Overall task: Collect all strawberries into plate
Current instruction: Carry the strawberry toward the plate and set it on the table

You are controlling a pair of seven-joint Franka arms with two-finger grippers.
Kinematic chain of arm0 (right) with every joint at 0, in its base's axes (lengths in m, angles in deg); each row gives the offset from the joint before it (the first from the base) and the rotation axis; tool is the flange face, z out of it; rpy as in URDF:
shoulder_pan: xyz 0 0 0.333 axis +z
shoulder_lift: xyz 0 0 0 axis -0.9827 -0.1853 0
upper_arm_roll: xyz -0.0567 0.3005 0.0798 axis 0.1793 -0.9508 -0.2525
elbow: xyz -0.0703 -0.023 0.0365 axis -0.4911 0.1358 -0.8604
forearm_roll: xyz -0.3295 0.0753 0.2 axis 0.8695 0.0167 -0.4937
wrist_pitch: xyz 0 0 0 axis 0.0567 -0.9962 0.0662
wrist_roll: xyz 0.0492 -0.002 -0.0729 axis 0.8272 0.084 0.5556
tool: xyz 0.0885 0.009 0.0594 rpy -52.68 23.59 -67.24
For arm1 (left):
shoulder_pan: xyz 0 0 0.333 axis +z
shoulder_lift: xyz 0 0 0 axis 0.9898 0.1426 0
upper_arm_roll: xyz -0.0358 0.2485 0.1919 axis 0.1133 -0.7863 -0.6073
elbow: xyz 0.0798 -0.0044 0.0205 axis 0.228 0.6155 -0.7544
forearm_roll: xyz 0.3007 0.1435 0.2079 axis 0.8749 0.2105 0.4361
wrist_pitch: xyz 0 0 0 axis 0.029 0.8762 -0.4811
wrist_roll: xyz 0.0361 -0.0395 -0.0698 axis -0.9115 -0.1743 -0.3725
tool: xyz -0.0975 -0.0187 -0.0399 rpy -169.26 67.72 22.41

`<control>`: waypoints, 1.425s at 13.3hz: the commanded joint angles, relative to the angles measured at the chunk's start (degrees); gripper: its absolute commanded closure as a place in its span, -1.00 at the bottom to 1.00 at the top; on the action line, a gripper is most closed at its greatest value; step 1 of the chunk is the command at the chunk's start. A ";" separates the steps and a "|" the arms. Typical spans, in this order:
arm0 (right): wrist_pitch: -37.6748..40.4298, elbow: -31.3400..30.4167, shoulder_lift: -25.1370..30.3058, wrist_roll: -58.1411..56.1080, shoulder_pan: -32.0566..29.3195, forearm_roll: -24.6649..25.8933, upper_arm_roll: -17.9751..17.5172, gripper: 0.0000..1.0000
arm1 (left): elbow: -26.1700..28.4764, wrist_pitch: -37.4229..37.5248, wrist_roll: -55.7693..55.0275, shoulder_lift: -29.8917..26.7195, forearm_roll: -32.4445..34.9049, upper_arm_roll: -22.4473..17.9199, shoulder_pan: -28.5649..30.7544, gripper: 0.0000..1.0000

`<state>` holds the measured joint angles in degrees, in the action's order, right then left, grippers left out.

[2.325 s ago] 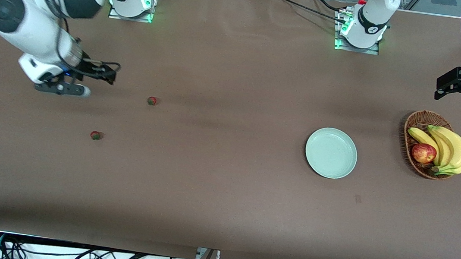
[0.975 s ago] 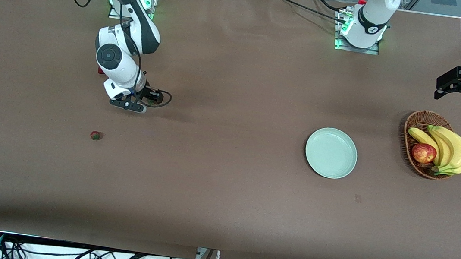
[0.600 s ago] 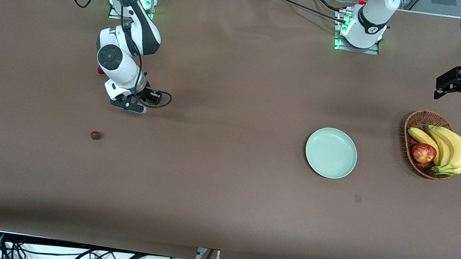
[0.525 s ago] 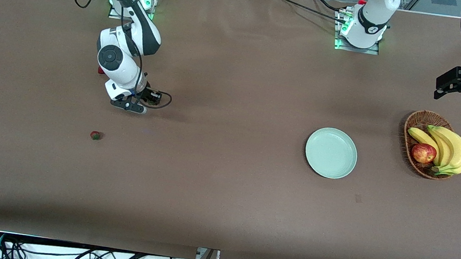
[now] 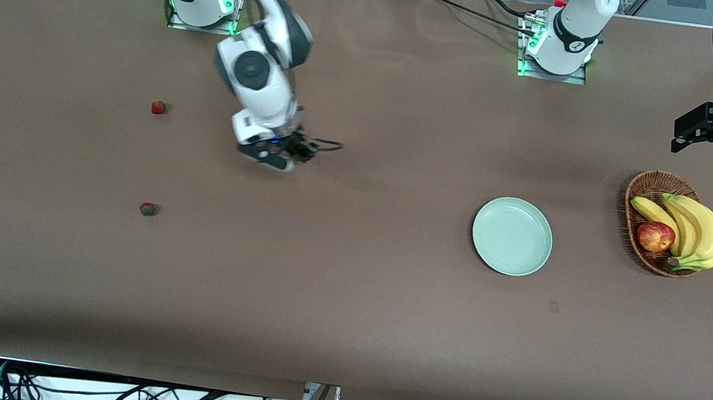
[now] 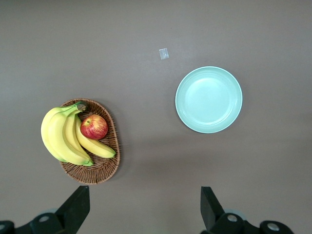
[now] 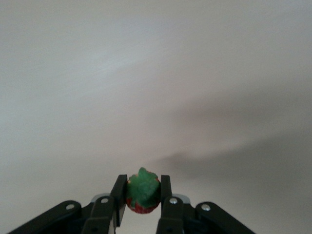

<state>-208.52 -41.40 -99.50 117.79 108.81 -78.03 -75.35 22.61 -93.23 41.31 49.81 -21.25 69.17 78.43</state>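
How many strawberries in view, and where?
3. One strawberry is clamped in the right gripper over bare table. Two lie toward the right arm's end: one farther from the front camera, one nearer. None on the plate.

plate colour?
Pale mint green, plain, no pattern. The plate shows best in the left wrist view.

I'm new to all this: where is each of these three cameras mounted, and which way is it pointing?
Front view: high across the table, facing both arm bases; shows the right gripper over bare table, two strawberries on the table, the plate and the basket.
Left wrist view: on the waiting left arm, looking straight down; its open fingers frame the plate and basket.
Right wrist view: on the right arm, looking past its fingers shut on a strawberry.
Shared: front and left wrist views both show plate and basket.
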 commanded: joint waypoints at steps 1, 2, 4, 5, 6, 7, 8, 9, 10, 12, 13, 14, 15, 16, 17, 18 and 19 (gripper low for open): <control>4.58 20.11 -13.46 11.70 8.36 0.12 0.70 0.69 | -1.25 1.35 0.96 0.16 -0.32 0.02 0.21 -1.00; 4.50 25.30 -17.67 14.52 10.13 0.39 0.70 0.65 | -1.25 1.35 0.96 0.16 -0.32 0.02 0.21 -1.00; 4.41 34.01 -24.19 15.78 13.38 0.83 1.05 0.61 | -1.25 1.35 1.05 0.16 -0.32 0.02 0.21 -1.00; 4.41 37.19 -26.13 16.48 14.53 0.83 1.75 0.51 | -1.25 1.35 1.05 0.16 -0.32 -0.07 0.21 -1.00; 3.97 39.04 -27.28 17.27 16.28 0.83 2.98 0.48 | -1.25 1.35 1.05 0.16 -0.32 -0.16 0.21 -1.00; 3.53 40.98 -28.69 17.80 17.69 0.83 4.12 0.44 | -1.25 1.35 1.05 0.16 -0.32 -0.16 0.21 -1.00; 3.09 42.39 -30.01 17.89 18.75 0.83 4.83 0.44 | -1.25 1.35 1.05 0.07 -0.32 -0.16 0.21 -1.00; 2.13 43.27 -30.98 18.41 19.19 0.83 5.01 0.44 | -1.25 1.35 1.05 0.15 -0.32 -0.16 0.21 -1.00; 0.21 43.37 -31.68 19.11 19.46 0.83 5.18 0.37 | -1.25 1.35 1.05 0.07 -0.32 -0.16 0.21 -1.00; 0.01 43.28 -30.82 20.43 19.72 0.83 5.71 -0.99 | -1.25 1.35 1.05 0.07 -0.32 -0.16 0.21 -1.00; 2.71 42.59 -28.98 20.35 19.38 0.83 6.06 -1.00 | -1.25 1.35 1.05 0.15 -0.32 -0.16 0.21 -1.00; 8.48 42.67 -26.36 19.65 18.76 0.74 6.41 -1.00 | -1.25 1.35 1.05 0.16 -0.32 -0.16 0.21 -1.00; 13.58 42.49 -23.98 18.78 17.10 0.83 6.76 -1.00 | -1.25 1.35 1.05 0.16 -0.32 -0.16 0.21 -1.00; 19.20 42.40 -21.52 16.42 15.70 0.74 6.77 -1.00 | -1.25 1.35 1.05 0.07 -0.32 -0.16 0.21 -1.00; 24.92 42.40 -19.41 14.05 14.11 0.57 6.86 -1.00 | -1.25 1.35 1.05 0.07 -0.32 -0.16 0.21 -1.00; 31.06 41.62 -17.04 10.89 12.27 0.57 7.12 -1.00 | -1.25 1.35 1.05 0.07 -0.32 -0.16 0.21 -1.00; 35.82 40.57 -15.01 5.81 10.08 0.57 7.29 -1.00 | -1.25 1.35 1.05 0.15 -0.32 -0.16 0.21 -1.00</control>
<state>-179.65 2.63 -119.19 129.83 122.39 -77.83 -67.71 22.58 -93.15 41.31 49.81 -21.25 69.00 78.45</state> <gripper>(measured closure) 0.000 0.000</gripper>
